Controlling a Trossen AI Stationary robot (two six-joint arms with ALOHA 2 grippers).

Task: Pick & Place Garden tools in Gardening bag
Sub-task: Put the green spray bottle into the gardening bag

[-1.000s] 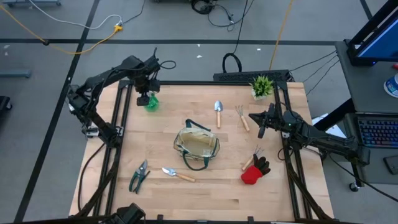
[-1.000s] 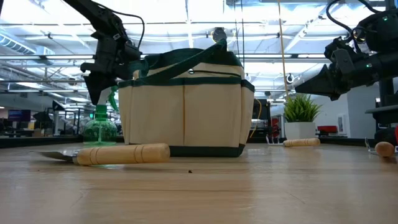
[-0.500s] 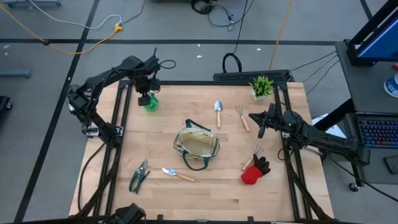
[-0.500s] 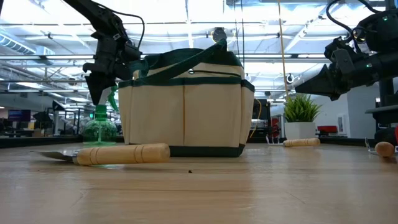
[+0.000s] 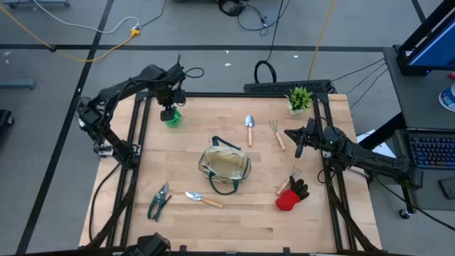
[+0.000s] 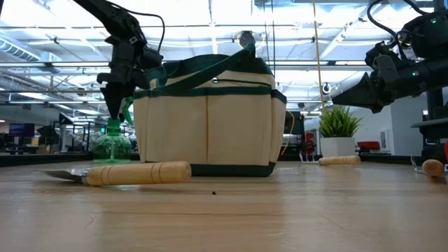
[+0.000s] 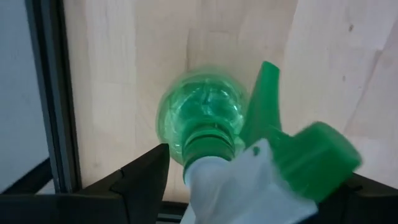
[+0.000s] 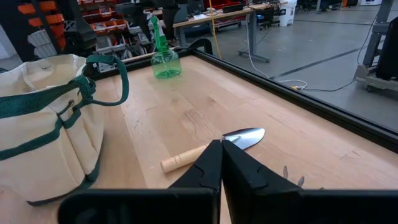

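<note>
Left gripper (image 5: 168, 110), seen from above, hangs spread wide over the green spray bottle (image 5: 171, 118) near the table's (image 5: 234, 220) far left corner; the gardening bag (image 5: 225, 168) sits mid-table, and the right gripper (image 5: 298, 151), fingers pressed together and empty, waits near the right edge. At table level, we find the bottle upright beside the bag. From the left wrist, the fingers flank the bottle's neck; we judge a level, centred close there best. We read no labels or writing.
</note>
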